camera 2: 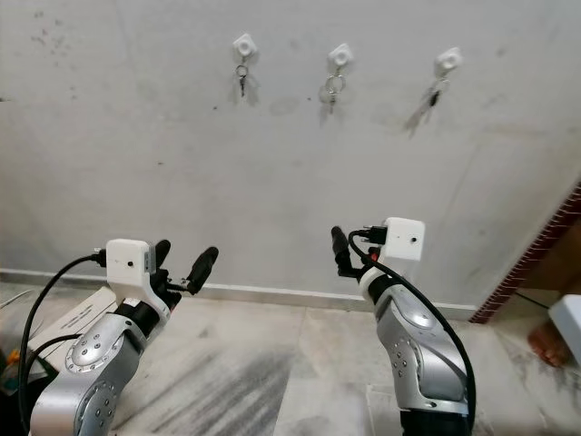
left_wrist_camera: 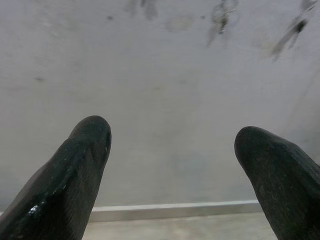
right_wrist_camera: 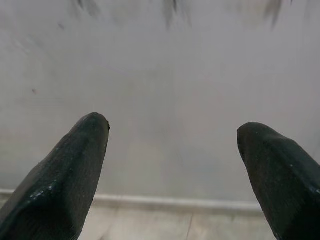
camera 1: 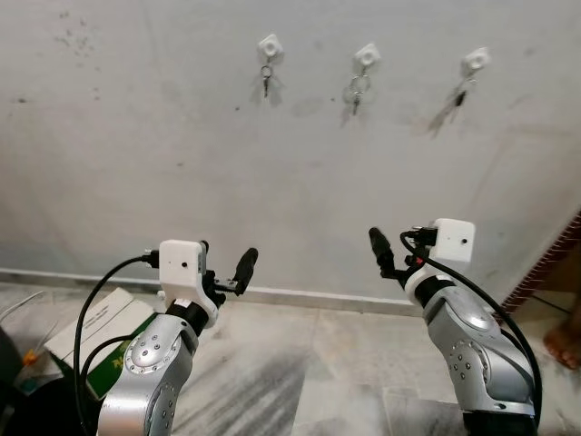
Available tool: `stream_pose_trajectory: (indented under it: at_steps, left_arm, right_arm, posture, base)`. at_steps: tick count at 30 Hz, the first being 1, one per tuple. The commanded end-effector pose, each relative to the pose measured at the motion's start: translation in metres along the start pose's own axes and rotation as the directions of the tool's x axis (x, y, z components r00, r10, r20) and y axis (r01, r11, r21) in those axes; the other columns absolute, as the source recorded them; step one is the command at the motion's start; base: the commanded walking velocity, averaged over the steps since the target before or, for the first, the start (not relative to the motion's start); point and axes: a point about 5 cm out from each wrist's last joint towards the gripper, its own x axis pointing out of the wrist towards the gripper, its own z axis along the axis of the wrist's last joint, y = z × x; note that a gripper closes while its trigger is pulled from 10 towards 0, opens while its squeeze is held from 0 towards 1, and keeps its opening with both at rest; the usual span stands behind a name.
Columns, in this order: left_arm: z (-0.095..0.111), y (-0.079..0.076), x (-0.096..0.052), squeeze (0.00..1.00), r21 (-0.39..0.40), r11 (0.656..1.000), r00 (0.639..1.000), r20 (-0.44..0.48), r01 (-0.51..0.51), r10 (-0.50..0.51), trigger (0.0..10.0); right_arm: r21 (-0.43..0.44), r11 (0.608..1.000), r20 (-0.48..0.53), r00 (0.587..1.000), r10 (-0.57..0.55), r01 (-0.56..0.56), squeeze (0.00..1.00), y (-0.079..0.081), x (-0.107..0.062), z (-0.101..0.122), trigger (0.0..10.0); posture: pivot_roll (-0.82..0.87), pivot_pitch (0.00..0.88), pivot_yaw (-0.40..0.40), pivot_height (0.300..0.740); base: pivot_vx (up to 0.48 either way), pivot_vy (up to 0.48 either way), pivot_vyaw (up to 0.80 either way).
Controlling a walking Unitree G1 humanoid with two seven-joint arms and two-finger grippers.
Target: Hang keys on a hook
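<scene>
Both my left claw [camera 1: 227, 270] and right claw [right_wrist_camera: 172, 150] are spread wide, holding nothing. All three hooks [camera 1: 366, 56] already carry keys [camera 1: 356, 93], so reaching up could knock one off.

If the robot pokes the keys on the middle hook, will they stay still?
Probably not. The middle keys dangle loosely by a ring from the white hook, so they would likely swing. Small metal keys look stiff, and a nudge might lift the ring off.

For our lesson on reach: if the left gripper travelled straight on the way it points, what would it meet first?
Probably the bare grey wall, above the skirting strip and well below the hanging keys; the left gripper is open and empty.
</scene>
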Motion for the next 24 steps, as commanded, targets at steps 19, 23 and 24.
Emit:
stream_pose_trajectory:
  at_steps: [19, 23, 24]
  left_arm:
    - [-0.004, 0.039, 0.002, 0.00, 0.132, 0.966, 0.972, 0.108, -0.220, 0.207, 10.0]
    - [-0.003, 0.038, 0.004, 0.00, 0.114, 0.970, 0.973, 0.109, -0.215, 0.203, 10.0]
    - [-0.003, 0.038, 0.004, 0.00, 0.118, 0.969, 0.973, 0.110, -0.216, 0.203, 10.0]
  right_arm:
    - [-0.241, 0.968, 0.082, 0.993, 0.087, -0.065, 0.00, 0.003, 0.013, -0.005, 10.0]
    - [-0.235, 0.969, 0.092, 0.991, 0.097, -0.073, 0.00, 0.006, 0.015, -0.004, 10.0]
    - [-0.234, 0.970, 0.092, 0.991, 0.096, -0.072, 0.00, 0.006, 0.015, -0.003, 10.0]
  posture:
    - [0.11, 0.000, -0.040, 0.740]
    - [0.12, 0.000, -0.041, 0.740]
    - [0.12, 0.000, -0.039, 0.740]
  base:
    - [0.000, 0.000, 0.17]
    - [0.000, 0.000, 0.80]
    - [0.000, 0.000, 0.80]
